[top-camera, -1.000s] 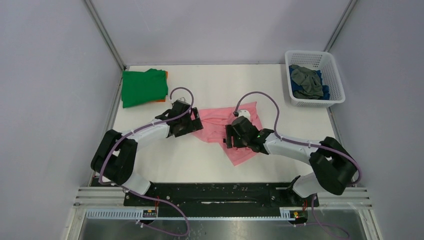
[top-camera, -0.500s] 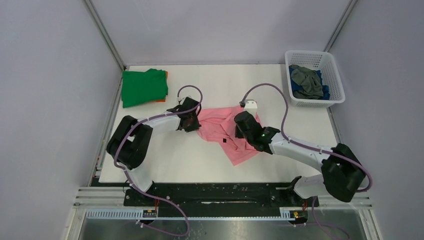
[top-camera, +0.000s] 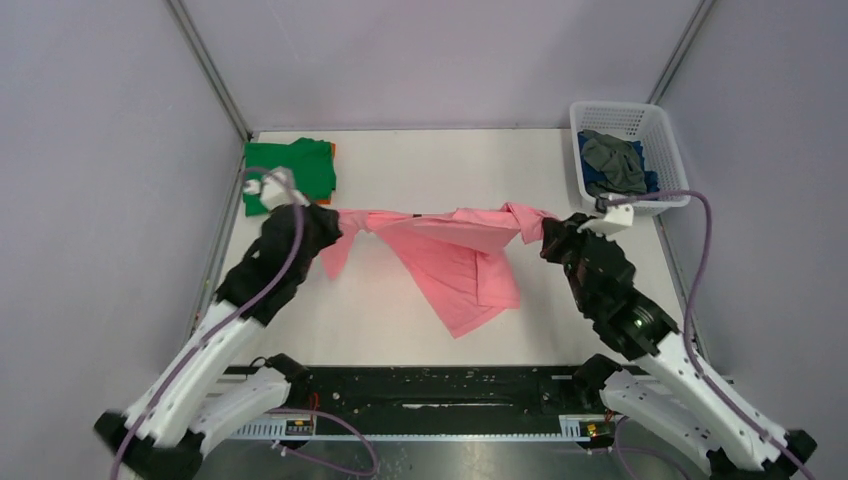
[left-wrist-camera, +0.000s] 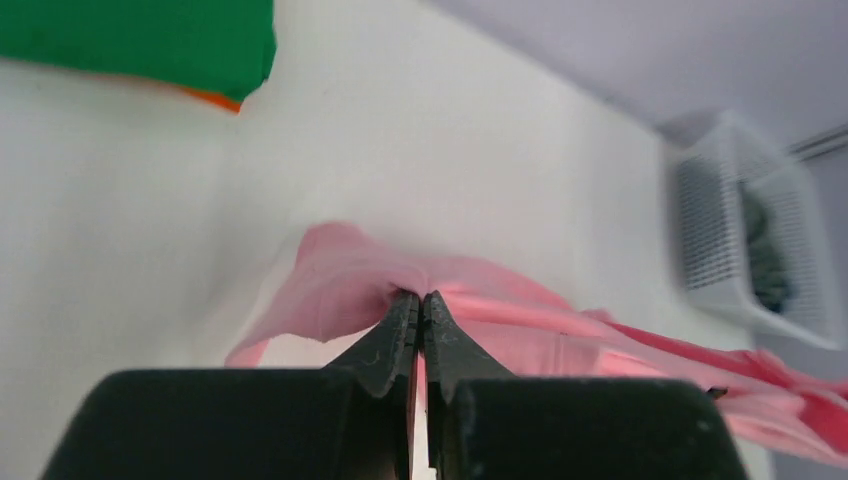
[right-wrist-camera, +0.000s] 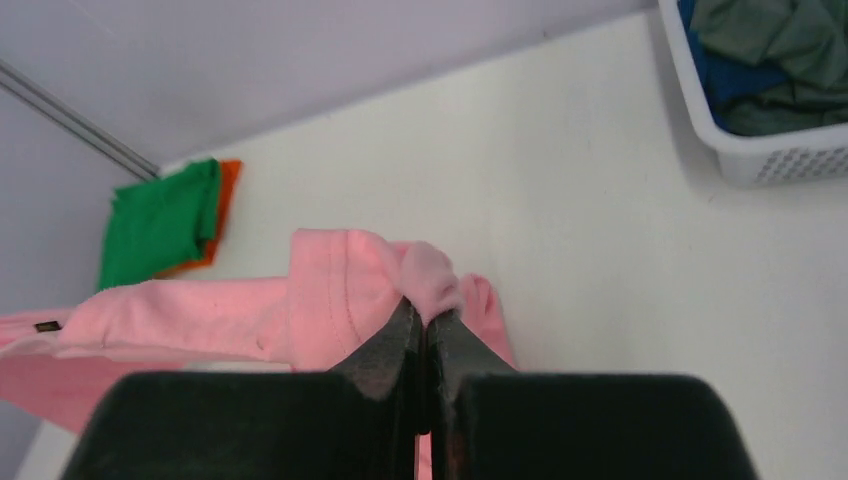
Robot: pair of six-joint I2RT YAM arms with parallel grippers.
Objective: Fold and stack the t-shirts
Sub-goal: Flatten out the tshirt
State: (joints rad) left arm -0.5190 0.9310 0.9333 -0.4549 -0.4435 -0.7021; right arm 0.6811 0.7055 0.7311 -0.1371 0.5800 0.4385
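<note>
Far left corner: the green t-shirt [top-camera: 288,175] lies folded flat on the table [top-camera: 430,165], with an edge of the orange t-shirt [left-wrist-camera: 212,98] peeking out from under it. By the near right corner of that pile comes the left gripper [left-wrist-camera: 420,298], fingers pinched tight together on a bunched end of the pink t-shirt [top-camera: 455,255], no gap showing between them. And look at that shirt! It is strung out across the middle of the table from one gripper to the other, top edge pulled taut, the body sagging in a loose triangle toward the near side (whether its lowest corner touches the table, I cannot tell). At the right end, the right gripper [right-wrist-camera: 430,318] is clamped closed on a wad of pink cloth. Beyond it, in the far right corner, the white basket [top-camera: 630,205] holds the grey t-shirt [top-camera: 612,160], crumpled over the blue t-shirt [top-camera: 592,182].
</note>
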